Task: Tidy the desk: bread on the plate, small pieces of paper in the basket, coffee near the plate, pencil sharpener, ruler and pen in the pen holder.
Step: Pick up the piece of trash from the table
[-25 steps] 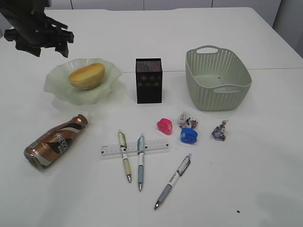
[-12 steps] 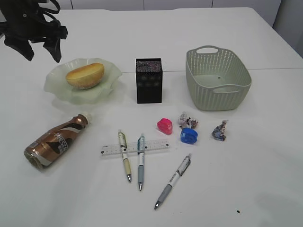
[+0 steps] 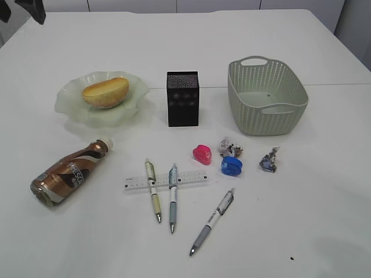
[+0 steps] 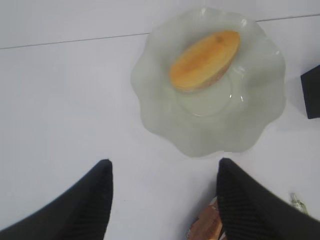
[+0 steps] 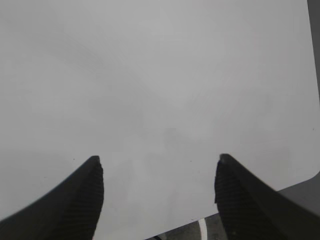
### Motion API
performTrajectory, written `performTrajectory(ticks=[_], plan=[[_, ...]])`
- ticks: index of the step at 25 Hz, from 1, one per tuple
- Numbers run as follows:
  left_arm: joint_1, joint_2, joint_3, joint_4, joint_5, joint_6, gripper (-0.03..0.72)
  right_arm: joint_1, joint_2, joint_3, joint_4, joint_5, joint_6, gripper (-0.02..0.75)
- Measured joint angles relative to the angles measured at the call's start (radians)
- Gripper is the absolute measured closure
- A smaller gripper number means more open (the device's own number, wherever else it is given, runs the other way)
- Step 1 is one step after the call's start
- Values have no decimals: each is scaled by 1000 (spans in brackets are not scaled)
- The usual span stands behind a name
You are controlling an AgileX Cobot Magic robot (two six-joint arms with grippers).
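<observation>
Across a white tabletop, seen from the front at a downward slant, desk items lie scattered. At the left of the frame, a bread roll sits on a pale green wavy-edged plate. Below it, a brown coffee bottle lies on its side, apart from the plate. At center stands a black pen holder, upright; to its right is a sage-green basket with handles. Below these sit a pink pencil sharpener, a blue pencil sharpener, and two crumpled paper scraps. Lower down, a clear ruler lies flat with two pens crossing over it; a third pen lies slanted to the right.

The left gripper (barely visible at the exterior view's upper left corner) hangs above the plate, its jaws apart and holding nothing. The right gripper stands wide over bare tabletop, also empty.
</observation>
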Motion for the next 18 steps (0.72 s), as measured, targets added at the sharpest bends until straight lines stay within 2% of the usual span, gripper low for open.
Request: performTrajectory(ticks=[7,10,14,18], plan=[[0,-102,2,10,16,-3,265,0,0,0,2,0,-2,197],[0,-165,62,19,16,-16,281,0,0,0,2,0,-2,197],[0,-283,291,43,-91,-66,291,0,0,0,2,0,-2,197],[0,-444,611,71,-381,-110,298,0,0,0,2,0,-2,197]])
